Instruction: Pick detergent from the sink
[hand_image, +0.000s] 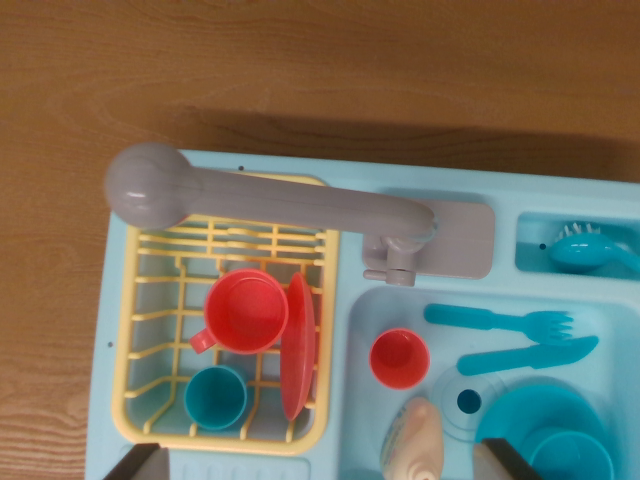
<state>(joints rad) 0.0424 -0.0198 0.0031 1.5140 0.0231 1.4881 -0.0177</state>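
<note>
Pale blue plastic toy sink unit (365, 215): fills the lower two thirds of the frame, resting on a brown wood-grain table (300, 70).
Grey plastic faucet (270, 200): round head at upper left, spout running right to its base plate at centre.
Yellow plastic dish rack (135, 330): left half of unit; holds a red cup (245, 310) upright, a red plate (297, 345) on edge just beside it, a teal cup (215, 397) below.
Basin (360, 400): lower right; small red cup (400, 359) upright near its left side, teal fork (500, 321) and teal knife (528, 355) at its top, teal plate (500, 420) with teal cup (570, 458) at lower right.
Detergent, cream-coloured bottle (415, 445): bottom centre of basin, cut off by frame edge, below the small red cup.
Teal brush (590, 248): upper right compartment.
Gripper (325, 470): two dark finger tips at bottom edge, left and right, set wide apart, nothing between them touched.
</note>
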